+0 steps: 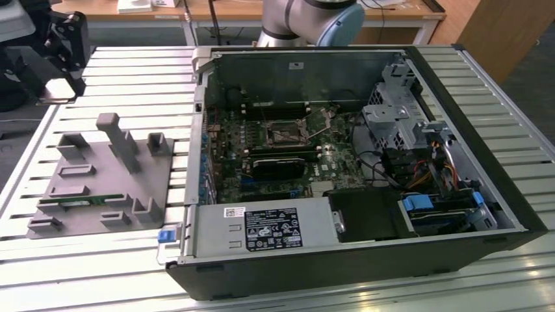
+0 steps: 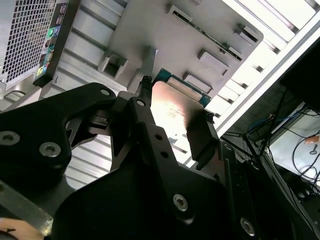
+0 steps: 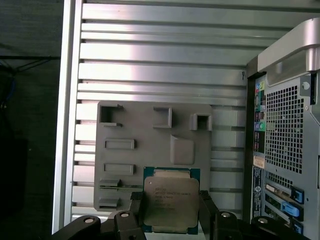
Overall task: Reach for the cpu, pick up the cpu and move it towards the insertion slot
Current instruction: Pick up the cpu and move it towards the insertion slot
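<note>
My gripper (image 3: 170, 214) is shut on the cpu (image 3: 169, 204), a flat square chip with a silvery top and a teal-green rim. One black finger (image 3: 137, 210) presses each of two opposite edges. In the second wrist view the cpu (image 2: 172, 102) sits between the same fingers (image 2: 202, 132) of the gripper (image 2: 175, 117). It hangs in the air above the grey fixture plate (image 3: 150, 125), beside the rear of the computer case (image 3: 285, 135). In the exterior view the insertion slot (image 1: 284, 134) lies inside the open case, a square black-framed socket with a thin silver lever.
The open computer case (image 1: 451, 214) lies on a slatted aluminium table (image 1: 130, 65). The grey fixture plate (image 1: 95, 175) to the exterior view's left carries upright blocks and a narrow green memory stick (image 1: 82, 201). A long black card (image 1: 277, 168) and cables surround the socket.
</note>
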`<state>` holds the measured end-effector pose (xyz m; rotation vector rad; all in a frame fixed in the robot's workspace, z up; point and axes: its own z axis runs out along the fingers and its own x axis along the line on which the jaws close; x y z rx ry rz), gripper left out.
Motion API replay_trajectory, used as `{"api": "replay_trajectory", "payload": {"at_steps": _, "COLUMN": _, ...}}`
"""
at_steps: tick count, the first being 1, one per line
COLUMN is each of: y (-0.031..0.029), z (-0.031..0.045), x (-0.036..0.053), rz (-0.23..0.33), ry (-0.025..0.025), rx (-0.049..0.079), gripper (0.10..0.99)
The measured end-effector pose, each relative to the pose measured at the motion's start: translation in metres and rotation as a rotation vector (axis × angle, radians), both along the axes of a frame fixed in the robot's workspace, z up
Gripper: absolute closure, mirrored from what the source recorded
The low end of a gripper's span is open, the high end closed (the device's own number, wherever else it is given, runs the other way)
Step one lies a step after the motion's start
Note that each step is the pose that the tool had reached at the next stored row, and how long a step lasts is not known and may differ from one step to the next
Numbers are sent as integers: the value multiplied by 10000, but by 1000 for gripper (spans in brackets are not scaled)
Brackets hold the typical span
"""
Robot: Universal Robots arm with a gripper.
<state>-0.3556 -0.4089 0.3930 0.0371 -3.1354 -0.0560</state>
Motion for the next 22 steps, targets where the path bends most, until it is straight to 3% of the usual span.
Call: {"api": "replay_trajectory", "payload": {"at_steps": 22, "y": 0, "z": 0, "x": 344, "rz": -1, "ry": 1, "rx": 0, "gripper": 553}}
